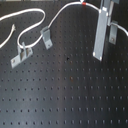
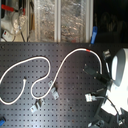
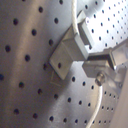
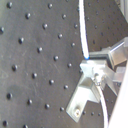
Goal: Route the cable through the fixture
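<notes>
The cable is a thin white cord looping over the black perforated board, with a red band near the far edge. In the first exterior view it passes two metal fixtures at the left. My gripper stands at the first exterior view's right, next to a third fixture. Both wrist views show the cable running into the fingertips and out the other side, beside the bracket fixture. The gripper looks shut on the cable.
The board is studded with holes. Clear bins and clutter line the far side in the second exterior view. The white arm body fills the second exterior view's right.
</notes>
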